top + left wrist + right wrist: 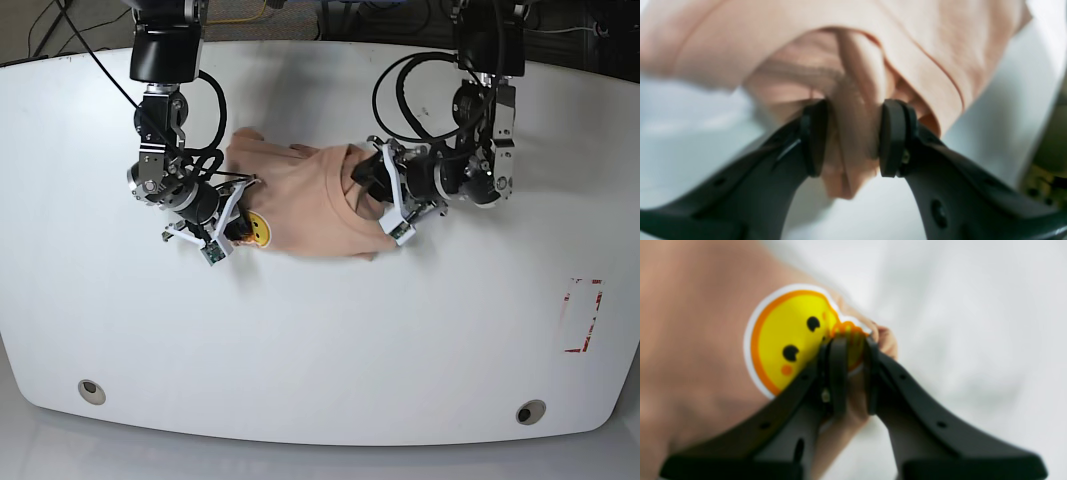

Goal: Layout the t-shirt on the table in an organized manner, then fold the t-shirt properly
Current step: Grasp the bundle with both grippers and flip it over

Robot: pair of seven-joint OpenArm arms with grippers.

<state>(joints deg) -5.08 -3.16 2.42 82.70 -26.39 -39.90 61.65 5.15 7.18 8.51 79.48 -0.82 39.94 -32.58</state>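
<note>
The peach t-shirt (305,200) hangs bunched between my grippers above the white table (320,340). My left gripper (851,140) is shut on a thick fold of the peach cloth (853,110), on the shirt's right side in the base view (372,192). My right gripper (853,370) is shut on the shirt's edge at the yellow bear print (790,340), on the shirt's left side in the base view (238,228). The print (258,230) peeks out beside the fingers.
A red-marked rectangle (583,315) sits at the table's right. Two round grommet holes (90,390) (530,411) lie near the front edge. Black cables (400,95) loop above the left arm. The table's rim and floor show at the right of the left wrist view (1050,160).
</note>
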